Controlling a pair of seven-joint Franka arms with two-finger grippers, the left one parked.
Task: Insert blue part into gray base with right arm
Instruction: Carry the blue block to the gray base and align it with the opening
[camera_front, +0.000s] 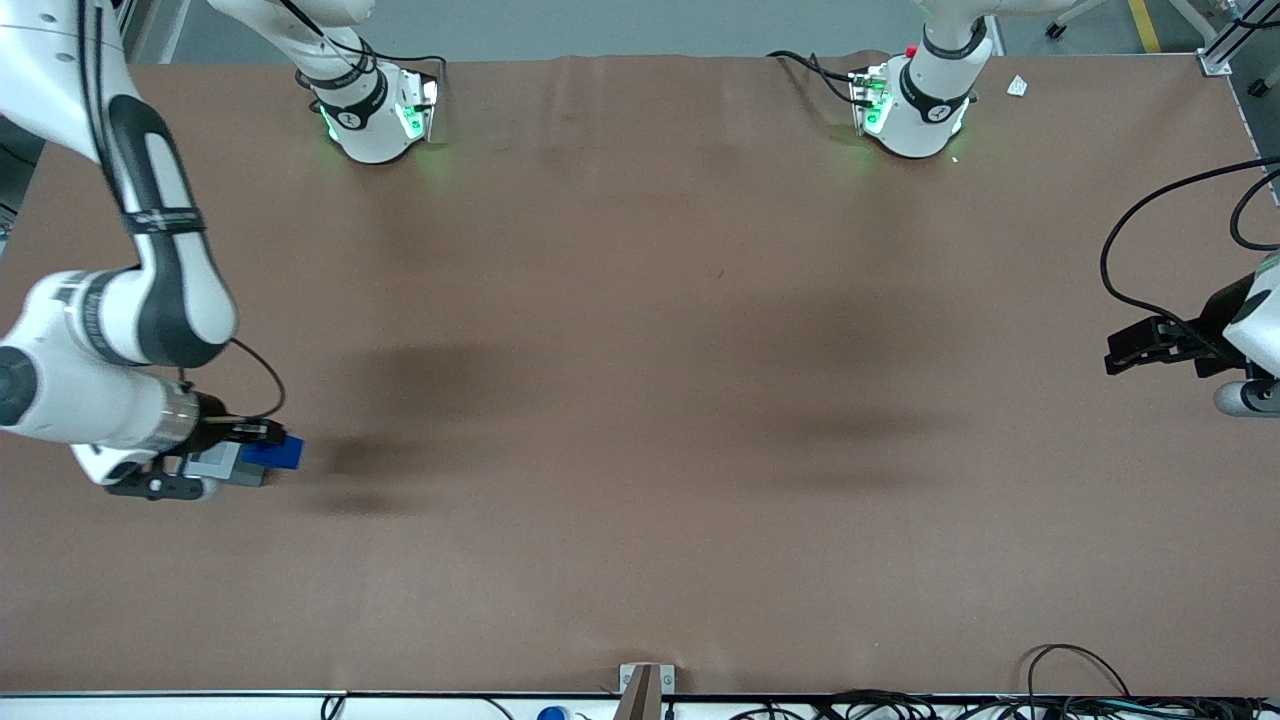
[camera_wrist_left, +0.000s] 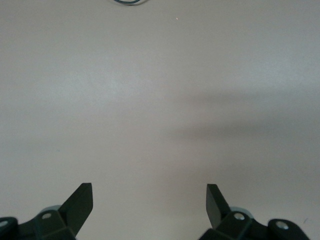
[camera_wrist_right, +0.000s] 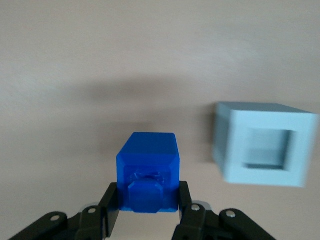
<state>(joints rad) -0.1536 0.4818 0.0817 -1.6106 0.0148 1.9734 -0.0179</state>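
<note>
My right gripper (camera_front: 262, 436) (camera_wrist_right: 148, 199) is shut on the blue part (camera_front: 274, 453) (camera_wrist_right: 148, 167), one black finger pressed to each side and the stub facing the wrist camera. The gray base (camera_front: 222, 465) (camera_wrist_right: 264, 151) stands on the brown table close beside the blue part, at the working arm's end. Its square recess is open and holds nothing. The blue part is beside the base, not over the recess. In the front view the wrist hides part of the base.
The brown table mat (camera_front: 640, 400) spreads wide toward the parked arm's end. Both arm pedestals (camera_front: 375, 110) (camera_front: 915, 105) stand at the table edge farthest from the front camera. A small metal bracket (camera_front: 645, 685) and cables (camera_front: 1080, 690) sit at the nearest edge.
</note>
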